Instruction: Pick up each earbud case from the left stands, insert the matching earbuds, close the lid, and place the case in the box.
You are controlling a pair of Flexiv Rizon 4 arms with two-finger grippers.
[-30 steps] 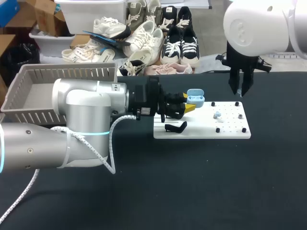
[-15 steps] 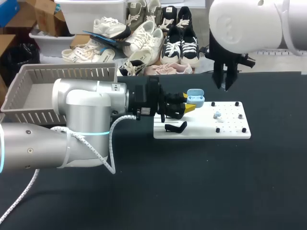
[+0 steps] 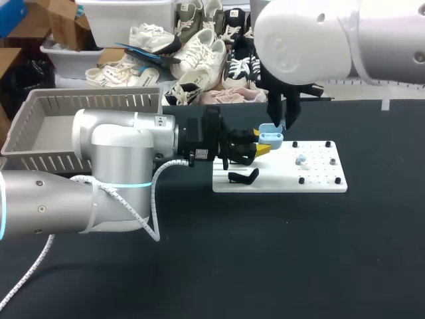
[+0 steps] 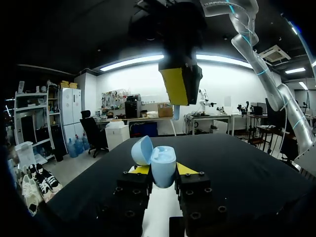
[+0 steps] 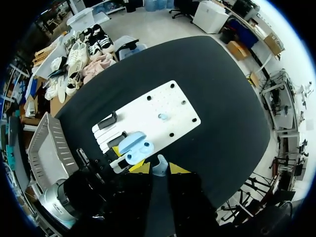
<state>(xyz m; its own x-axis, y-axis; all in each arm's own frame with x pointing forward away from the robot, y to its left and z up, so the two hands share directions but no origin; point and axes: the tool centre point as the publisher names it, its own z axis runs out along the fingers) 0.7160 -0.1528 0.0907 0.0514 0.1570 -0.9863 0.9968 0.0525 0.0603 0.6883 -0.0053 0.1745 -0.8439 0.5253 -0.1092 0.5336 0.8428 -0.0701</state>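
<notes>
My left gripper (image 3: 264,147) is shut on a light blue earbud case (image 3: 271,136) and holds it level over the left end of the white board (image 3: 319,181), with the lid open. In the left wrist view the case (image 4: 163,160) sits between the yellow tips, and its lid (image 4: 141,149) is swung back. My right gripper (image 3: 282,123) hangs just above the case, shut on a pale blue earbud (image 5: 159,171). In the right wrist view the open case (image 5: 134,146) lies right under that earbud. Another earbud (image 3: 301,159) rests on the board.
An empty black stand (image 3: 244,177) sits on the board's left part, and small black pegs dot its right part. A grey slatted basket (image 3: 40,129) stands at the table's far left, behind my left arm.
My right arm has swung left from over the board's right end and come to just above the open case. The left arm and the case have stayed still.
</notes>
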